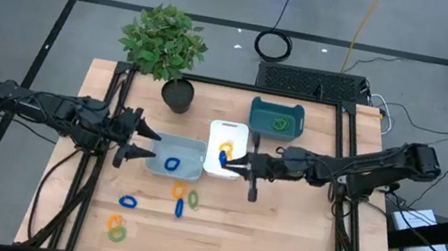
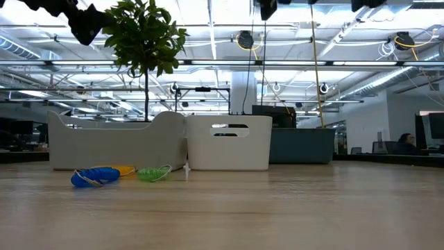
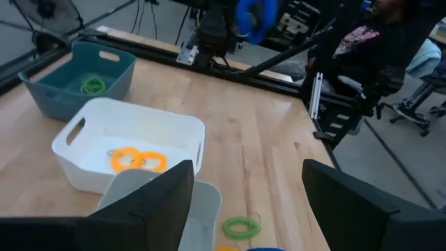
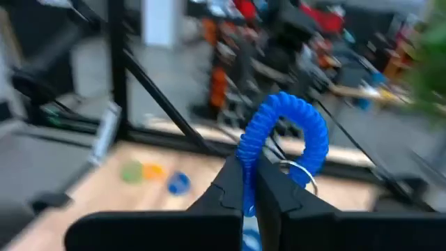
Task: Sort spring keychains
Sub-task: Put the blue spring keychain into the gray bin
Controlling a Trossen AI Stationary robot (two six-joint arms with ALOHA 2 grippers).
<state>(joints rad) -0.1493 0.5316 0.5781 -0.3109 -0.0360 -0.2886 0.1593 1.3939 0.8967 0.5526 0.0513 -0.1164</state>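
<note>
My right gripper [image 1: 234, 161] hovers over the white tray [image 1: 229, 134], shut on a blue spring keychain [image 4: 286, 132]. Orange keychains [image 3: 136, 160] lie in the white tray. A green one [image 1: 280, 124] lies in the teal tray [image 1: 280, 108], and a blue one [image 1: 172, 164] in the grey tray [image 1: 188, 149]. My left gripper [image 3: 247, 171] stands open with nothing in it, at the grey tray's left end. Several loose keychains lie on the table near the front: orange and green [image 1: 185, 195], blue [image 1: 128, 202], and orange and green [image 1: 116, 228]. My right gripper pinches the blue keychain's coil [image 4: 245, 164] between its two fingers [image 4: 226, 188] at their free ends. The fingers lie about level and come from the table's right. The loop stands up beyond the fingertips, its metal ring [image 4: 301, 178] beside it, lifted clear of the tray.
A potted plant [image 1: 165, 43] stands at the far left of the table. A black cable coil [image 1: 274, 45] lies on the floor beyond the table. A dark frame borders the table's far and side edges. Bare wood spreads at the near right.
</note>
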